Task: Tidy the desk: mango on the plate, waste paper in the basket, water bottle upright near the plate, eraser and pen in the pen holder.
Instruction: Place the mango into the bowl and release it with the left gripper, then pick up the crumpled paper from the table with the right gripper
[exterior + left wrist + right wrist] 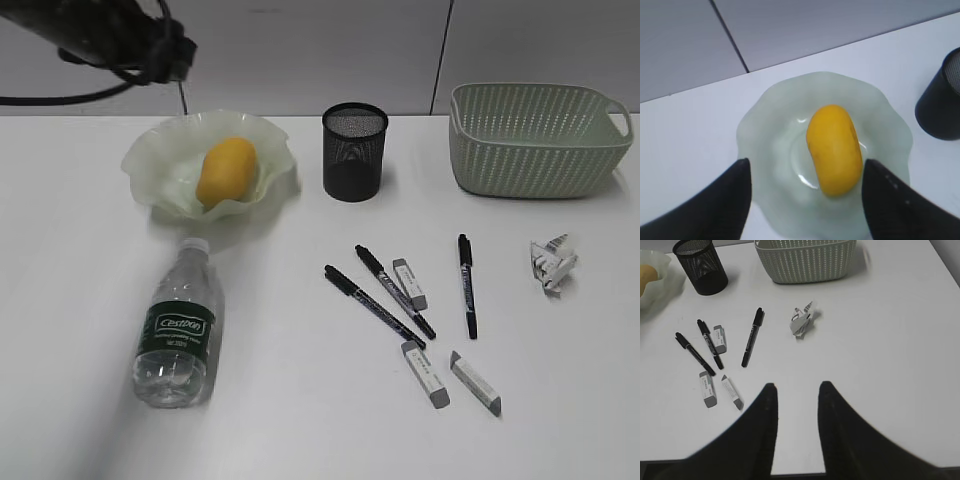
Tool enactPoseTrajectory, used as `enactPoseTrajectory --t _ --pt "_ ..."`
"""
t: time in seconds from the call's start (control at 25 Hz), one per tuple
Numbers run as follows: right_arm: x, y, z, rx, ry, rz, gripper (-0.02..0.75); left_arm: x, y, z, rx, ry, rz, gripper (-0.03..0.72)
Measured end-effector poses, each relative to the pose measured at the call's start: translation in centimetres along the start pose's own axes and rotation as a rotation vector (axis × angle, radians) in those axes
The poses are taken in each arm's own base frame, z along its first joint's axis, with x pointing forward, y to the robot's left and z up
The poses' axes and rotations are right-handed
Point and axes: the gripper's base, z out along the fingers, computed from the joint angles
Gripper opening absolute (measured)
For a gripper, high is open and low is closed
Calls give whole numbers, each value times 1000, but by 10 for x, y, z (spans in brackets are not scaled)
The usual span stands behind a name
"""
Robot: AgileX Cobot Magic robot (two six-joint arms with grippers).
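Observation:
The mango (227, 170) lies on the pale green plate (160, 150); in the left wrist view the mango (834, 148) rests in the plate (765, 125), with my open, empty left gripper (806, 172) above it. The water bottle (178, 328) lies on its side in front of the plate. The waste paper (552, 263) (802, 320) sits before the basket (535, 137) (805, 260). Three pens (378, 300) (752, 337) and three erasers (424, 373) (707, 388) lie mid-desk. The pen holder (354, 150) (700, 266) stands behind them. My right gripper (796, 390) is open and empty over the desk's near edge.
The white desk (300, 420) ends at a grey wall behind. The left arm's dark body (110, 40) hangs over the back left corner. The desk's front edge shows at the bottom of the right wrist view (797, 471).

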Motion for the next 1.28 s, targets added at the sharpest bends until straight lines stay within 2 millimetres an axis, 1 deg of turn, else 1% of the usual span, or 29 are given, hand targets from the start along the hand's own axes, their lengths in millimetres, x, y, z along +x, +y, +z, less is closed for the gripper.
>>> enactPoseTrajectory --t 0.04,0.08,0.12,0.16,0.2,0.24,0.32,0.36,0.4,0.48,0.64,0.76,0.84,0.92,1.04,1.2,1.28 --pt "0 0 0 0 0 0 237 3 4 -23 -2 -20 -4 501" --pt "0 0 0 0 0 0 237 12 8 -46 -5 -21 -7 489" --pt "0 0 0 0 0 0 237 25 11 -64 -9 -12 -5 481" --pt "0 0 0 0 0 0 237 35 15 -90 -12 -29 -10 476" --pt "0 0 0 0 0 0 237 49 20 -115 -16 -40 -20 472" --pt "0 0 0 0 0 0 237 64 24 -135 -21 -40 -29 470" --pt "0 0 0 0 0 0 237 93 34 -184 -30 -94 -62 464" --pt "0 0 0 0 0 0 237 110 39 -205 -37 -115 -79 463" --pt "0 0 0 0 0 0 237 127 43 -224 -40 -144 -97 463" --pt "0 0 0 -1 0 1 237 158 50 -254 -43 -181 -136 461" --pt "0 0 0 -2 0 1 237 213 56 -289 -20 -224 -152 461" --pt "0 0 0 -2 0 1 237 244 59 -298 -15 -231 -161 460" --pt "0 0 0 -2 -1 -4 237 257 60 -299 -16 -238 -166 459" --pt "0 1 0 -16 -2 -31 237 261 61 -301 -20 -268 -168 457" --pt "-3 7 6 -69 35 -86 237 261 60 -296 -20 -286 -158 457" --pt "-18 9 34 -89 198 -130 237 260 60 -295 -19 -290 -156 457" --pt "-33 10 54 -95 244 -176 237 260 60 -295 -19 -290 -156 452"
